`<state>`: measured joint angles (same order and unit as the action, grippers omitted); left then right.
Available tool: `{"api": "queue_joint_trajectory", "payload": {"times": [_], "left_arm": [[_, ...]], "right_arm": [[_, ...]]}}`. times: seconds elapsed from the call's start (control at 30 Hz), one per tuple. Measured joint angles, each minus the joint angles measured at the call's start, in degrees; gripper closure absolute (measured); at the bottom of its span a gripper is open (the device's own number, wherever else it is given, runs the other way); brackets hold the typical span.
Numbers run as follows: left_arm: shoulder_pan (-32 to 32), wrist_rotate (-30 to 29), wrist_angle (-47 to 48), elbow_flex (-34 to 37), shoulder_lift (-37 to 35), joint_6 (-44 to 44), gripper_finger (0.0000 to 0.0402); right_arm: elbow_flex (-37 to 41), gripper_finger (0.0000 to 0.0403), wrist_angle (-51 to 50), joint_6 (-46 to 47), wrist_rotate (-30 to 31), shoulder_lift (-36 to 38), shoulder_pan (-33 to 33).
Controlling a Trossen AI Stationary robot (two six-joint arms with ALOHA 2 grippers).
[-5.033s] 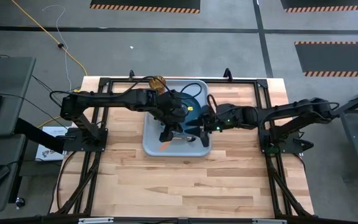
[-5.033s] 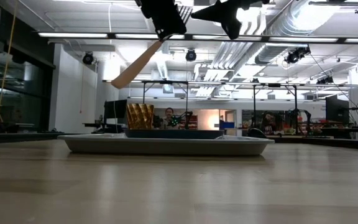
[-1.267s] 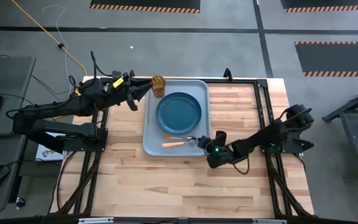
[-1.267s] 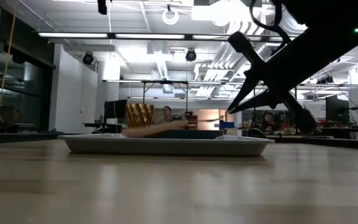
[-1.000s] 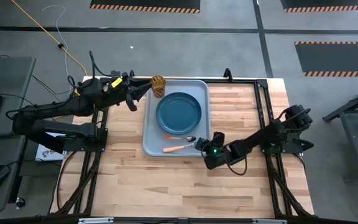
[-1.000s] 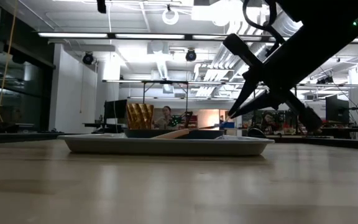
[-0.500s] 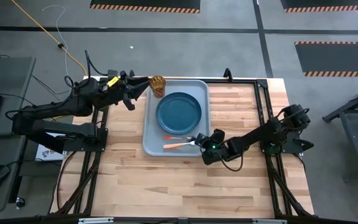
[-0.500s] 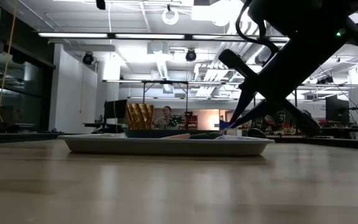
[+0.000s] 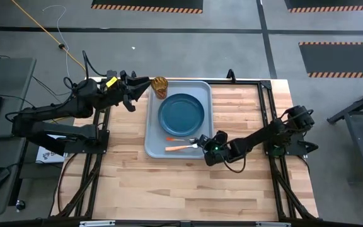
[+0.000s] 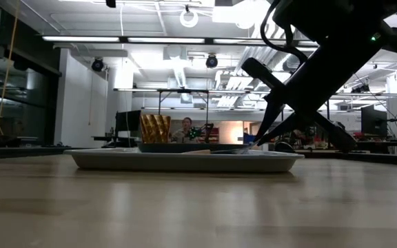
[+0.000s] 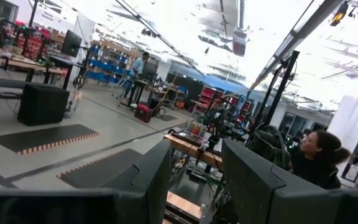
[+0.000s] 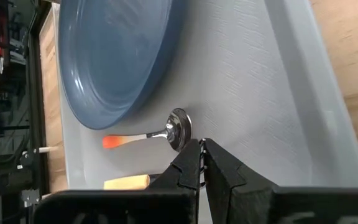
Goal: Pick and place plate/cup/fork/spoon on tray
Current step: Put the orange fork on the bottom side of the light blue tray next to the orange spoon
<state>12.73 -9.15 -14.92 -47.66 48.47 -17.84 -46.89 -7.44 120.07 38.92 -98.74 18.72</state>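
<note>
Wooden tabletop (image 9: 181, 189) with a big workshop hall behind it, and we're nearly at the end of the job by the looks of it. Our right claw (image 9: 204, 146) sits low over the near right corner of the tray (image 9: 153, 148), fingers shut on the tines end of the fork. Just ahead of its tips lies the spoon (image 12: 149, 131), bowl nearest the claw and orange handle pointing away. The fork (image 9: 180, 147) is right at the tips too, tines end held between them. Beyond both is the plate (image 9: 181, 112), flat in the tray, and the cup (image 9: 160, 86) stands well away in the far corner.

Our left claw (image 9: 145, 84) is off the tray's edge, just beside the cup, fingers partly spread and holding nothing we can see.

What worries us:

- Right tips are shut on the fork tines. Any sideways drift could drag the fork or flick the spoon out over the rim.
- Pulling back low could catch the tray rim and shove the whole tray, sliding the plate.
- Left claw is near enough that a careless swing could tip the cup.

Letting go of the fork, then lifting straight up seems like the safe call.
</note>
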Motion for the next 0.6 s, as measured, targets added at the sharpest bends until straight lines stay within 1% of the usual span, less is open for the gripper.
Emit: {"api": "queue_joint_trajectory", "payload": {"times": [0.1,0.2,0.4,0.6], "left_arm": [[-0.01,0.0,0.0,0.0,0.0,0.05,0.0268],[0.0,0.0,0.0,0.0,0.0,0.06,0.0268],[0.0,-0.02,0.0,0.0,0.0,0.06,0.0268],[-0.01,-0.02,0.03,0.0,0.0,0.06,0.0268]], "right_arm": [[0.0,0.0399,0.0,0.04,-0.11,0.0,0.0],[0.02,0.0385,-0.11,0.62,-0.2,0.0,-0.11],[0.02,0.0335,-0.07,0.54,-0.23,0.0,-0.37],[0.04,0.0284,0.4,-0.49,-1.53,0.0,-0.37]]}}
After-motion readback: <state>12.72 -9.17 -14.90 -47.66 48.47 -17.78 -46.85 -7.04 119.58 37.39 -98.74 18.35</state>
